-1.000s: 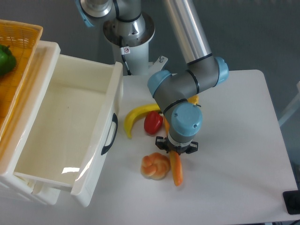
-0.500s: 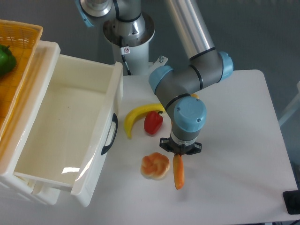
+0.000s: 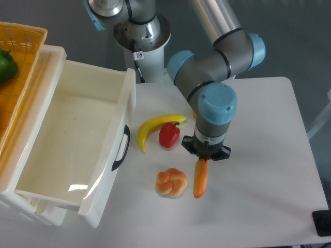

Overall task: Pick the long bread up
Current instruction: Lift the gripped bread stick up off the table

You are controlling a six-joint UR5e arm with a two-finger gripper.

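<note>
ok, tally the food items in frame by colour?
Orange: 2, the long bread hanging from the hand and the knotted bun
Yellow: 1, banana
Red: 1, pepper
Green: 1, a green vegetable in the basket
Total: 5

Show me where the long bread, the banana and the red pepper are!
long bread (image 3: 200, 182): fixed camera, middle of its visible length.
banana (image 3: 150, 128): fixed camera, its curved middle.
red pepper (image 3: 168, 135): fixed camera, its body.
</note>
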